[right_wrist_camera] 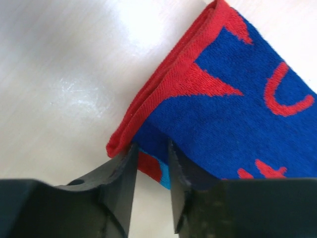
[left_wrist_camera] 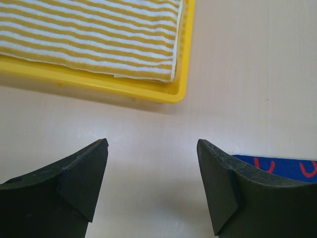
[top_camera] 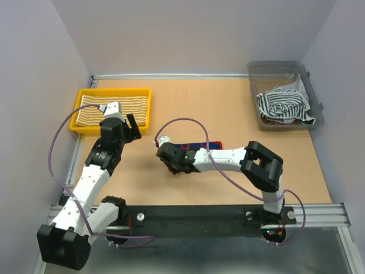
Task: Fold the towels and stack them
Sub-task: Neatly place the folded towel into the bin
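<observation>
A folded red-blue patterned towel [top_camera: 208, 146] [right_wrist_camera: 228, 99] lies mid-table. My right gripper [top_camera: 165, 158] [right_wrist_camera: 151, 148] is at its left corner, jaws partly open at the folded layers there. A yellow-cream striped towel [top_camera: 114, 108] [left_wrist_camera: 99, 34] lies flat in the yellow tray [top_camera: 145, 108] [left_wrist_camera: 148, 91] at the back left. My left gripper [top_camera: 132, 127] [left_wrist_camera: 151, 144] hovers over bare table just in front of the tray, open and holding nothing. In the left wrist view a strip of the red-blue towel [left_wrist_camera: 282, 166] shows behind the right finger.
A clear plastic bin [top_camera: 311, 85] stands at the back right with a crumpled black-white striped towel [top_camera: 282, 105] on top of other cloth. Walls close in the table on the left, back and right.
</observation>
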Available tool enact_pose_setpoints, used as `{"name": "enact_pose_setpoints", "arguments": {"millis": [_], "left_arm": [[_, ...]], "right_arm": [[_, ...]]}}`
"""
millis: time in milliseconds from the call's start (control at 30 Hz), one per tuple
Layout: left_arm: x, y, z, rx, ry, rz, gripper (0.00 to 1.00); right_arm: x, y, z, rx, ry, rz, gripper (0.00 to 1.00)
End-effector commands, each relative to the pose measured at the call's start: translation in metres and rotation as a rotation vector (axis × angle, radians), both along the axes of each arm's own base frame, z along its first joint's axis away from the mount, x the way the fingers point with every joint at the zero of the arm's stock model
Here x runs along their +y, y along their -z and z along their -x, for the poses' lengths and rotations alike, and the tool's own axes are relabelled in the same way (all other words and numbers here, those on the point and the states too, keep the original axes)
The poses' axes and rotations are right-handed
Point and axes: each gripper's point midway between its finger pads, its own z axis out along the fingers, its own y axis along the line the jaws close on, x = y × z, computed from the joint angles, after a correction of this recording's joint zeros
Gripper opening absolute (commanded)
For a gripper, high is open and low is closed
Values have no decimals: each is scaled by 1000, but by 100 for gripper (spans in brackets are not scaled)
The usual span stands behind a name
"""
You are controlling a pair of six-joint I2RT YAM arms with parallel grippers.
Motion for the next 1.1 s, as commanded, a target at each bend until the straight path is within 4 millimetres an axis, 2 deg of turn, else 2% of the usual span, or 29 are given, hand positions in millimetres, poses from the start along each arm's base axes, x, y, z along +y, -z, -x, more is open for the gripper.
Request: {"name": "enact_pose_setpoints", "arguments": {"millis": [0,33,167,300,400,567,733,900,1067], "left_arm": [[7,-15,0,-56,-23,-8,83],[9,-16,0,-58,-29,-9,83],[15,-15,0,-55,-55,-10,83],[19,-14,1,-53,-72,-8,83],[20,-16,0,-59,-73,-1,83],[21,-17,0,-61,-67,6,83],[21,-16,-1,-60,-63,13,83],[17,-14,-1,-56,-45,19,83],[11,-8,-3,-39,-15,35,83]], "right_arm": [[3,-48,-8,-54,39,-31,39],[11,-56,-8,-46,41,-62,45],[24,-54,-7,6,121,-124,56],[30,-38,-8,31,175,-123,57],[34,-37,-12,26,203,-126,54],[39,-16,-15,39,219,-86,50],[26,8,-13,43,275,-1,50],[4,42,-1,85,313,118,48],[-19,58,8,98,335,192,26]]}}
